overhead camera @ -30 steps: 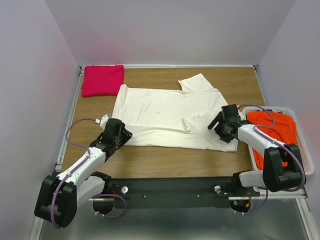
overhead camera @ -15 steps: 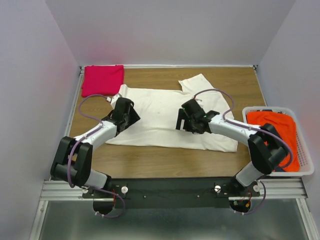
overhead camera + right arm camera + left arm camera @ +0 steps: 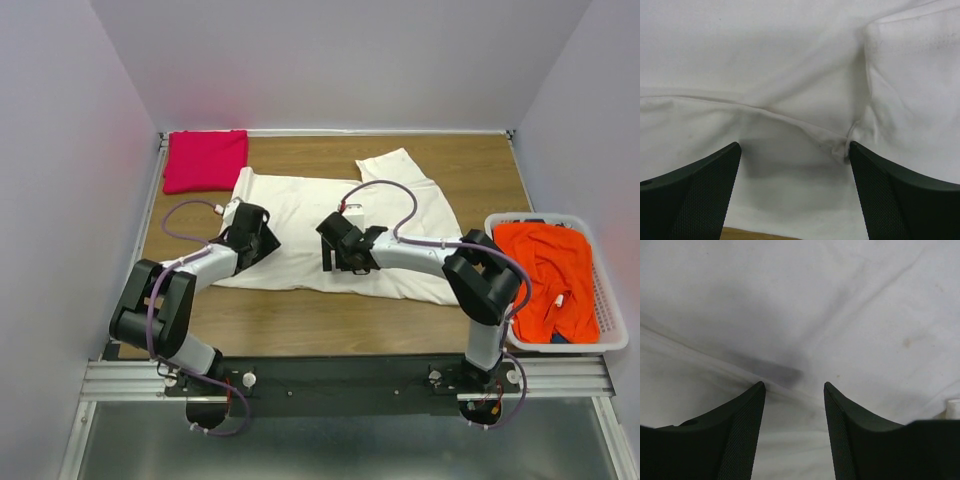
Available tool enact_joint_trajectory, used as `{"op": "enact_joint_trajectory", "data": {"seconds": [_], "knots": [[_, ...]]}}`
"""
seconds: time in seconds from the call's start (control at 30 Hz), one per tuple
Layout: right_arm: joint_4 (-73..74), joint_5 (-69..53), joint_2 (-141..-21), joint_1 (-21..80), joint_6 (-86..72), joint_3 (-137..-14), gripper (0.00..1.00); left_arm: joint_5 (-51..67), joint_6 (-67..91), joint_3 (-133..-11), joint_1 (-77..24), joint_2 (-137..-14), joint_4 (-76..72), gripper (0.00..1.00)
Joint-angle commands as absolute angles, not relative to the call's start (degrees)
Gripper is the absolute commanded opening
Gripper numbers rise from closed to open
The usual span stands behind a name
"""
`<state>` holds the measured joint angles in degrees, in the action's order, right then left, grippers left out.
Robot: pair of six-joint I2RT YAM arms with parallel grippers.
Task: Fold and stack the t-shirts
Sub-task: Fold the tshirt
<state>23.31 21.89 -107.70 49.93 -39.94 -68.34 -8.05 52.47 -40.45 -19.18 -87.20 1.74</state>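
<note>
Step in hand: folding the white shirt (image 3: 300, 200), spread on the surface (image 3: 480, 165) directly under both jaws. Left jaws parted, empty, a crease (image 3: 715, 356) just ahead of the tips. Right jaws wide apart, empty, a ridge (image 3: 790, 119) between them. Pink shirt (image 3: 205, 160) folded beyond the left jaws; orange shirt (image 3: 540, 265) waits in basket (image 3: 612, 300). Next, likely: pinch cloth both sides, lift together.

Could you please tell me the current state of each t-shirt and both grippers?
cream-white t-shirt: spread out on the table, creased.
magenta-pink t-shirt: folded, at the far left corner.
orange-red t-shirt: crumpled in the basket.
left gripper: open, just above the cream-white t-shirt.
right gripper: wide open, above it too.
</note>
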Motion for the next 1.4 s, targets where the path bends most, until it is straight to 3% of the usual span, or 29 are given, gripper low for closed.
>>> {"op": "enact_joint_trajectory", "data": {"seconds": [0.0, 0.37, 0.8, 1.07, 1.37], "knots": [[24.1, 22.9, -110.9, 51.2, -41.6, -66.3, 0.95, -7.1, 55.5, -36.0, -19.0, -83.1, 2.3, 0.59], [24.2, 20.9, -105.7, 54.0, -41.8, -55.5, 0.96, -7.8, 58.9, -26.6, -19.0, -68.2, 7.6, 0.59], [24.2, 19.9, -101.2, 57.6, -46.0, -47.7, 0.97, -11.7, 56.4, -26.2, -19.0, -57.6, 14.2, 0.59], [24.4, 22.9, -94.2, 53.9, -48.7, -50.1, 1.0, -14.8, 50.5, -33.7, -17.7, -63.2, 12.8, 0.59], [24.3, 22.2, -91.8, 36.0, -41.3, -61.0, 1.0, -19.4, 43.4, -51.6, -11.2, -77.7, 7.4, 0.59]]}}
